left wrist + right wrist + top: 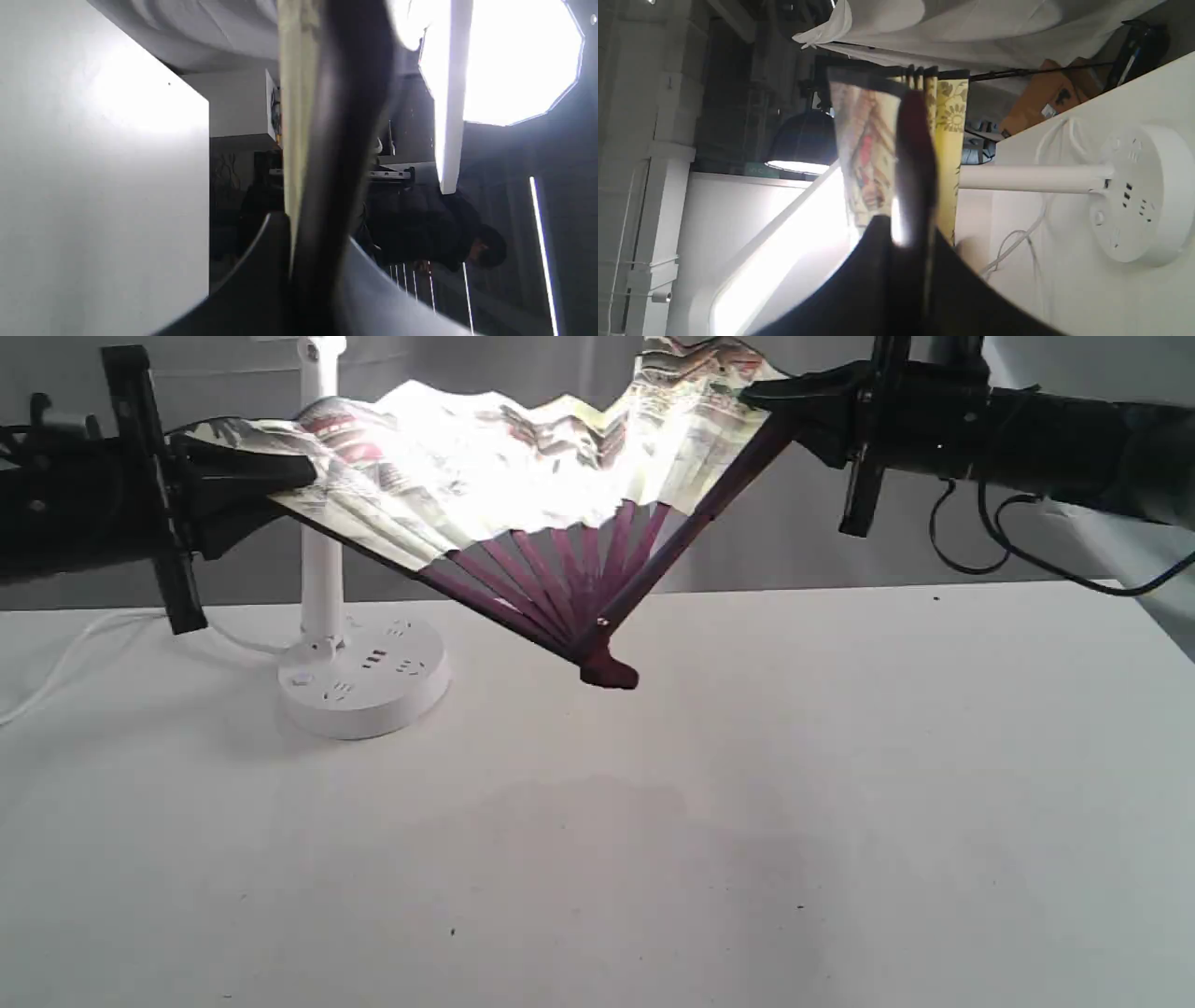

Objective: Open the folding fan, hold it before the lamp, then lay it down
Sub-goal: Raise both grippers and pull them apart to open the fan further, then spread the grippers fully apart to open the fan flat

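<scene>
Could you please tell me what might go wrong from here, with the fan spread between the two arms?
The folding fan hangs by its outer ribs alone, pinched by the left end effector and the right end effector; a slip could drop it. Its leaf looks buckled, so spreading further might tear it. The lamp stands close behind, near the left end effector; lowering could knock it.
</scene>
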Controlling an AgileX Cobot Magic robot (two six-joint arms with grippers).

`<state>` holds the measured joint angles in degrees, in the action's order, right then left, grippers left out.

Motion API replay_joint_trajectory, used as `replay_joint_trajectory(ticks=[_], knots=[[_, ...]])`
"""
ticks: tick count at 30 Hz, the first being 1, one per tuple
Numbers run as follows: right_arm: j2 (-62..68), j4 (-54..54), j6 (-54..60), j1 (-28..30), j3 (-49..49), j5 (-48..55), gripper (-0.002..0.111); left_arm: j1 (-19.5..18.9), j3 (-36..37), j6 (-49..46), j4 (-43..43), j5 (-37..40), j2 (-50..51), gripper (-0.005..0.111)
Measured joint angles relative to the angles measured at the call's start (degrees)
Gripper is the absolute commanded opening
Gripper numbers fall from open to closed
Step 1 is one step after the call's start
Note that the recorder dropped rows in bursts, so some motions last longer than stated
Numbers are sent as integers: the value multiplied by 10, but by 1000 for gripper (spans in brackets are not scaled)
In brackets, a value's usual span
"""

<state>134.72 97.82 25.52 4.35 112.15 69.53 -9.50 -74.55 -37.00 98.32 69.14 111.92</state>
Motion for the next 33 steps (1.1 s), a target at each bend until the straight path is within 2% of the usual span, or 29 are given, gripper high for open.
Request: replay_joint_trajectory(ticks=[16,33], knots=[[0,-44,-15,77,0,12,0,-9,17,-20,0,-2,0,0],[0,-107,-56,130,0,48,0,-3,22,-21,-2,-11,0,0]])
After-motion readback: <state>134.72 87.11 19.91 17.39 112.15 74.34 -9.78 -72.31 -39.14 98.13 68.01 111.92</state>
